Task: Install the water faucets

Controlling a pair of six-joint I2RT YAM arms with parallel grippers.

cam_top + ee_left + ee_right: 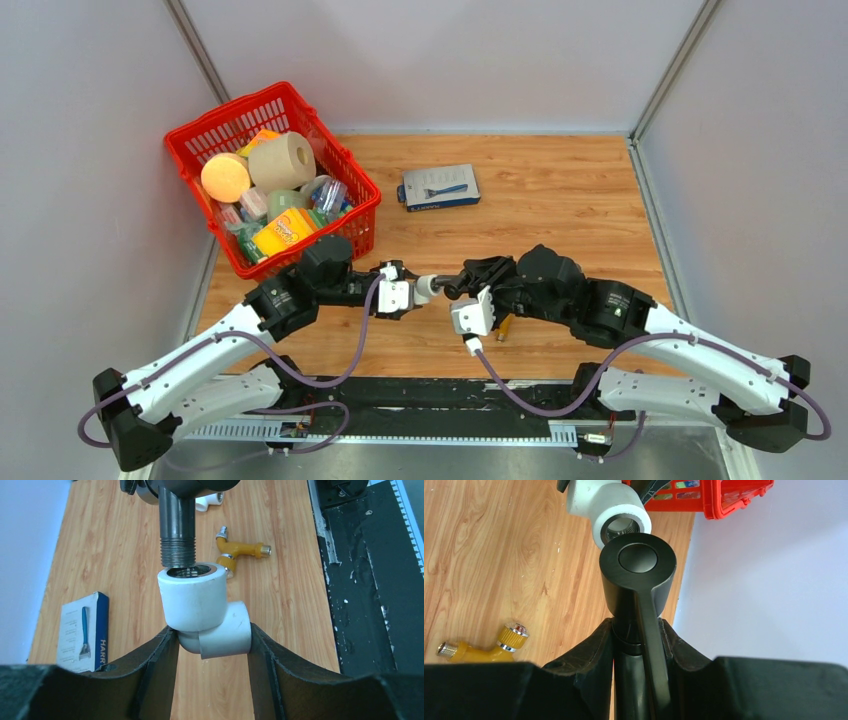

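Left gripper (212, 636): clamped on the white elbow fitting (194, 597), with the open socket turned toward the other arm.
Right gripper (636, 630): clenched around the body of the dark faucet (638, 562).
Faucet position: held in the air between the arms, threaded end at the socket mouth, not yet screwed in.
Risk 1: axes look slightly off, so it could cross-thread or jam on the rim.
Risk 2: turning torque may spin the elbow in its grip, because the bend is rounded.
Risk 3: a dropped part would land on the table (115, 540) near the yellow valve (240, 550).
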